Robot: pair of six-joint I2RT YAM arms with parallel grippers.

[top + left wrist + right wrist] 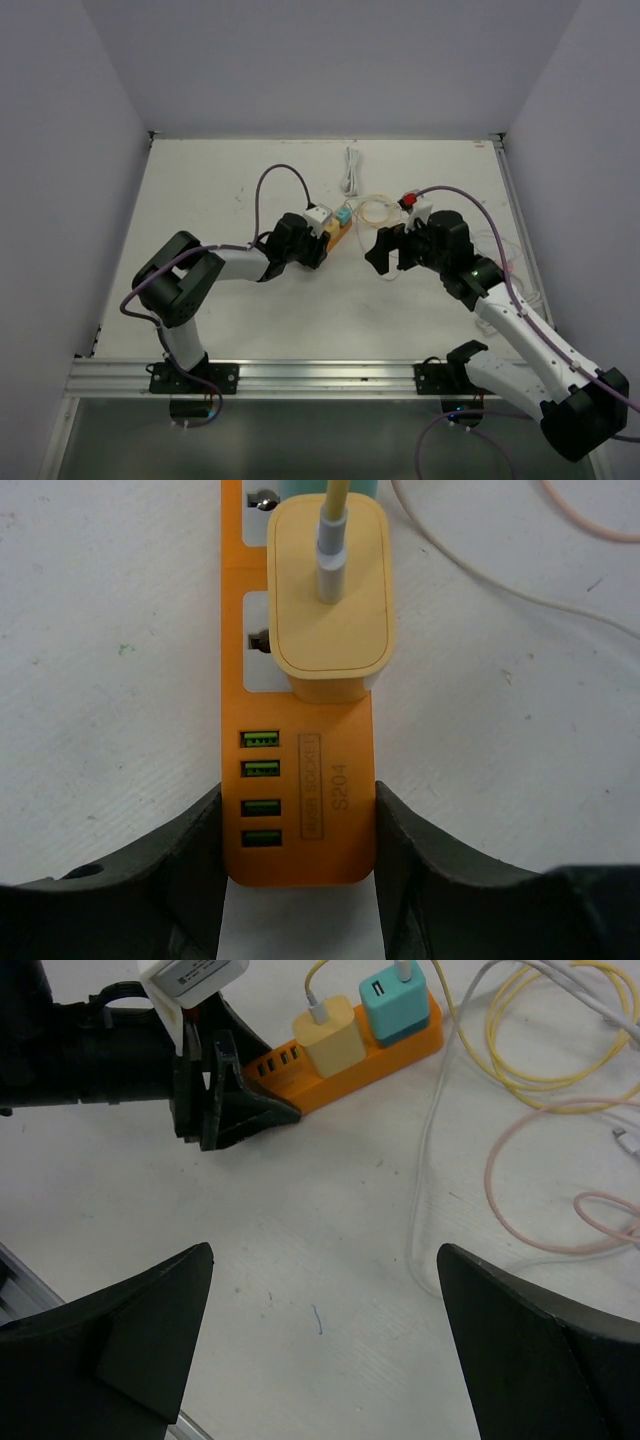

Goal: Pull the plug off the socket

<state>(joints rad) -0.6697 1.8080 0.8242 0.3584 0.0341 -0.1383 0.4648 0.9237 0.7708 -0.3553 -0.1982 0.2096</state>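
An orange socket strip (300,820) lies on the white table, with a yellow plug (333,590) seated in it. In the right wrist view the yellow plug (330,1040) stands next to a teal plug (392,1002) on the strip (400,1045). My left gripper (298,855) is shut on the strip's USB end, its fingers (410,850) pressed against both sides. In the top view it (322,243) sits at the strip's near-left end. My right gripper (325,1250) is open and empty above bare table, to the right of the strip in the top view (385,252).
Loose yellow (520,1070), pink (530,1210) and white (425,1190) cables lie on the table right of the strip. A coiled white cable (349,172) lies further back. An aluminium rail (320,375) runs along the near edge.
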